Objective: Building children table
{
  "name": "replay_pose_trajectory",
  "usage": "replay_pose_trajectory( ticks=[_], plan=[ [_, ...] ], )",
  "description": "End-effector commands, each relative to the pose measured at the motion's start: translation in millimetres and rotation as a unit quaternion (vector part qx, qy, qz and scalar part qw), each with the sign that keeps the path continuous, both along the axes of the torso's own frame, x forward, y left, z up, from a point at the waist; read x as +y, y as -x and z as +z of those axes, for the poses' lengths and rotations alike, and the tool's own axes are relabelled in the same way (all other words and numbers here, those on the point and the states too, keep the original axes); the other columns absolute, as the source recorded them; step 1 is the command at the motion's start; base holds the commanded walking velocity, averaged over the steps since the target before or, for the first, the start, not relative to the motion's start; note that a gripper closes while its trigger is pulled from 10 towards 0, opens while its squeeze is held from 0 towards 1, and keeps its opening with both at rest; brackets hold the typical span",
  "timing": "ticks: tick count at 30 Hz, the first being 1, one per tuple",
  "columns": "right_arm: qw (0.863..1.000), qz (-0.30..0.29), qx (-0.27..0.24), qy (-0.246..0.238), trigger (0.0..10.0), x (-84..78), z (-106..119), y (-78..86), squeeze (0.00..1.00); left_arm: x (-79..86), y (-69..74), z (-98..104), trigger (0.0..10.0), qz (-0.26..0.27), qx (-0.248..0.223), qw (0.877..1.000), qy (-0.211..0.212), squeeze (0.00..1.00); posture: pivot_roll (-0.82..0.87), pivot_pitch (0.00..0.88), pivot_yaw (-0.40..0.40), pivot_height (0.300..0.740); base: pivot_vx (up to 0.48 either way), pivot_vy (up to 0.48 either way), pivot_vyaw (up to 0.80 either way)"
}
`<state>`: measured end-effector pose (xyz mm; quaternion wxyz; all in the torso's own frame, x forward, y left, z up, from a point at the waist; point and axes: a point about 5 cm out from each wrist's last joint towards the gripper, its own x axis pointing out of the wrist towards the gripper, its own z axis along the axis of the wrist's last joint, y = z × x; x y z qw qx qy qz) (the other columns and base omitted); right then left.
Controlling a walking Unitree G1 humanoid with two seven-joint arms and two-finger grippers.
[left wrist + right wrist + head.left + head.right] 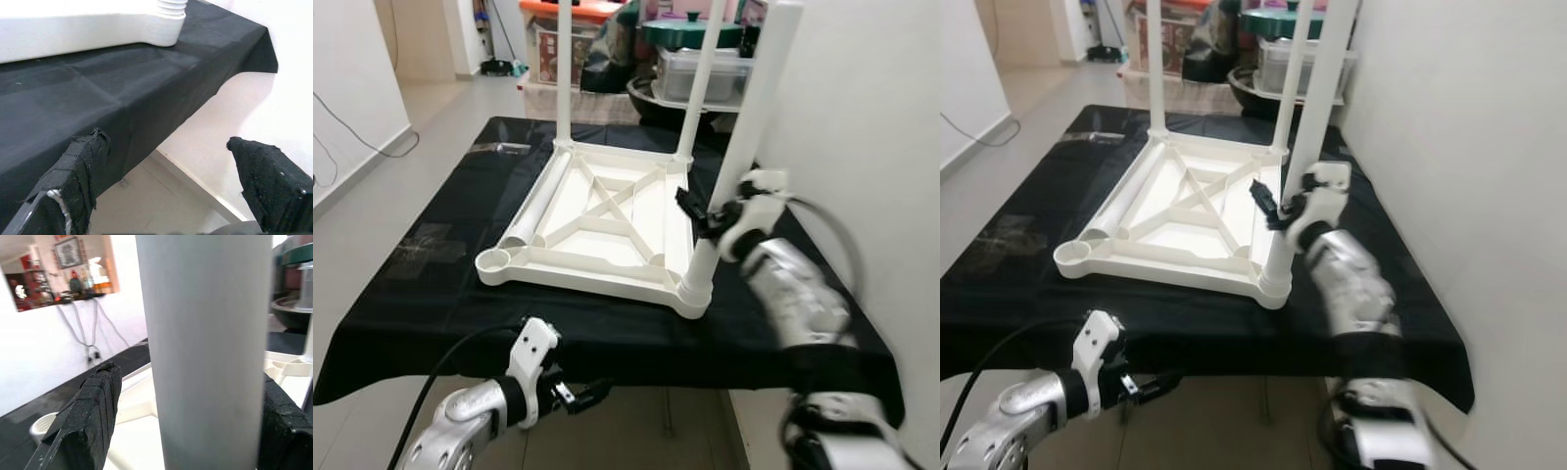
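Observation:
A white children's table (pixel 607 211) lies upside down on a black-clothed work table (pixel 421 294). Three white legs stand in its corners: two at the far corners (pixel 564 69) and one at the near right corner (pixel 744 127). The near left socket (pixel 493 259) is empty. A loose white leg (pixel 536 206) lies inside along the left rim. My right gripper (pixel 702 217) straddles the near right leg low down. In the right wrist view its fingers (pixel 93 416) flank the leg (pixel 205 352), and a small gap shows on one side. My left gripper (pixel 582 395) hangs open below the work table's front edge.
A white wall (pixel 871 117) runs close along the right side of the work table. Plastic boxes and a green-lidded pot (pixel 693 34) are stacked behind its far edge. Tiled floor (pixel 372 186) lies to the left, with a cable along the wall.

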<state>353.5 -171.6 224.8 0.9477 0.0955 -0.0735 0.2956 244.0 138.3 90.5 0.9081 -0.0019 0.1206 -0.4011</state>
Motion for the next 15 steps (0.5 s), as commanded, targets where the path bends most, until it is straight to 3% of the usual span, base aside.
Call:
replay_pose_trajectory(
  ticks=[1, 4, 5, 6, 7, 11, 13, 14, 15],
  plan=[
    [0.999, 0.040, 0.008, -0.007, 10.0, 6.5, -3.6, 3.1, 0.00, -3.4, 0.5, -1.1, 10.0, -0.004, 0.002, 1.000, -0.002, 0.00, 0.08, 0.000, -0.113, 0.740, 0.000, 0.000, 0.00],
    [0.998, 0.055, 0.016, -0.010, 10.0, 5.2, -5.6, 3.3, 0.00, -3.4, 0.1, -0.9, 10.0, -0.004, 0.002, 1.000, -0.002, 0.00, 0.08, 0.000, -0.113, 0.740, 0.000, 0.000, 0.00],
    [0.995, 0.094, 0.033, 0.016, 1.2, 6.7, -19.3, 0.6, 0.00, -3.2, -0.8, -0.1, 10.0, -0.005, 0.000, 1.000, -0.003, 0.00, 0.10, 0.000, -0.117, 0.740, 0.000, 0.000, 0.00],
    [0.991, 0.121, 0.046, 0.035, 1.2, 7.1, -29.7, -0.5, 0.00, -3.0, -1.5, 0.5, 10.0, -0.005, -0.001, 1.000, -0.004, 0.00, 0.10, 0.000, -0.117, 0.740, 0.000, 0.000, 0.00],
    [0.989, 0.124, 0.068, 0.054, 0.0, 8.1, -42.0, -4.9, 0.00, -2.5, -2.2, 1.5, 10.0, -0.004, -0.002, 1.000, -0.004, 0.00, 0.11, 0.000, -0.125, 0.740, 0.000, 0.000, 0.00],
    [0.986, 0.126, 0.082, 0.065, 0.0, 8.2, -49.3, -7.3, 0.00, -2.2, -2.6, 2.2, 10.0, -0.003, -0.003, 1.000, -0.005, 0.00, 0.11, 0.000, -0.125, 0.740, 0.000, 0.000, 0.00],
    [0.990, 0.054, 0.112, 0.064, 0.0, 6.4, -54.2, -18.4, 0.00, -0.5, -1.9, 2.7, 10.0, 0.002, -0.004, 1.000, -0.006, 0.00, 0.11, 0.000, -0.129, 0.740, 0.000, 0.000, 0.00],
    [0.990, 0.054, 0.112, 0.064, 0.0, 6.4, -54.2, -18.4, 0.00, -0.5, -1.9, 2.7, 10.0, 0.002, -0.004, 1.000, -0.006, 0.00, 0.11, 0.000, -0.129, 0.740, 0.000, 0.000, 0.00],
    [0.989, -0.012, 0.131, 0.067, 0.0, 1.1, -56.8, -24.1, 0.00, 0.4, -0.2, 2.1, 10.0, 0.004, -0.003, 1.000, -0.006, 0.00, 0.11, 0.000, -0.128, 0.740, 0.000, 0.000, 0.00]
  ],
)
